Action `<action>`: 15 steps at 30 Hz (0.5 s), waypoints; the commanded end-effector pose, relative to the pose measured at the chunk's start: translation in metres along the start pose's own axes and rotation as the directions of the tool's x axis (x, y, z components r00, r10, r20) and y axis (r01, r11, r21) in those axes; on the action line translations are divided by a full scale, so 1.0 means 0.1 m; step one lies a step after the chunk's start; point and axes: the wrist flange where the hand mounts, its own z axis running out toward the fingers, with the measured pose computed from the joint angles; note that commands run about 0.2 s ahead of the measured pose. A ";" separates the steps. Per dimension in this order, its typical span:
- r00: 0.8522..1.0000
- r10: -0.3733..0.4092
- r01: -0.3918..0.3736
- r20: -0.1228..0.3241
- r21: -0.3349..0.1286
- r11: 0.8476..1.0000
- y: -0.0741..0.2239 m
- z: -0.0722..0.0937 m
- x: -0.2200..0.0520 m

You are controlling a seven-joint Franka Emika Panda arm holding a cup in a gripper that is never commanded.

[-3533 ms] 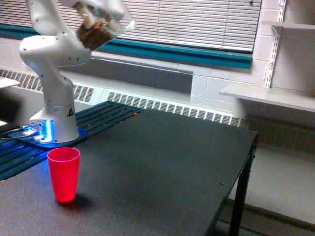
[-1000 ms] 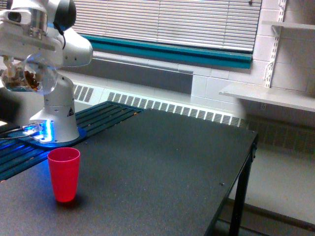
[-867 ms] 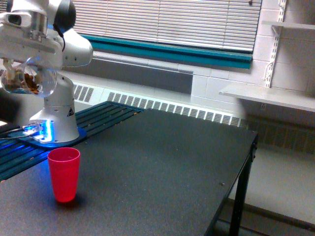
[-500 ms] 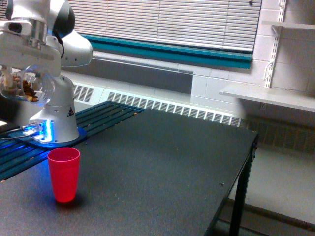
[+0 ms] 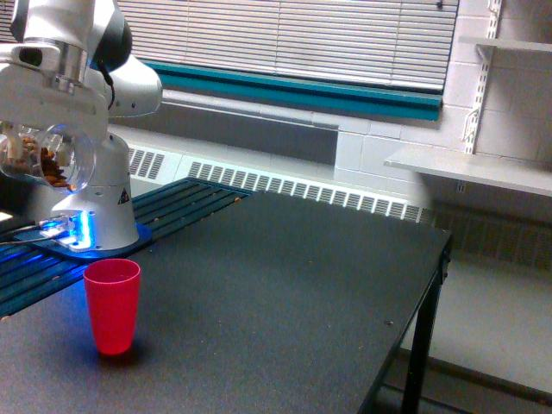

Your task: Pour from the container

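Container: the clear container (image 5: 43, 155) is carried in the air at the exterior view's left edge, in front of the arm's white column, tipped well off upright; brown nuts are seen through its wall.
Pincer: the pincer (image 5: 47, 129) sits directly above the container and is judged to be clamped on it; the jaws themselves are not resolved, so the exact grip is not confirmed.
Receiver: a red cup (image 5: 112, 305) stands upright on the tabletop (image 5: 293, 302), below the container and toward the exterior view's right of it, well apart in height.
Alignment: the container mouth is not seen to lie over the cup opening; which way the mouth faces cannot be told with certainty.
Task stage: no nuts are seen in the air; pouring is judged not yet begun.
Risk 1: if tilt is added before the mouth is brought over the cup, nuts are expected to land on the tabletop or on the arm's blue-lit base (image 5: 73, 231).
Risk 2: a pour from this height is likely to scatter or bounce nuts off the rim.
Risk 3: the light cup may be toppled by falling nuts or by contact during descent.
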 end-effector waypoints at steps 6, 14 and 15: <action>1.000 -0.002 0.002 -0.016 -0.028 1.000 -0.09 -0.02 0.11; 1.000 -0.017 0.016 -0.011 -0.053 0.998 -0.13 -0.01 0.12; 1.000 -0.019 0.019 -0.011 -0.057 0.998 -0.13 -0.01 0.12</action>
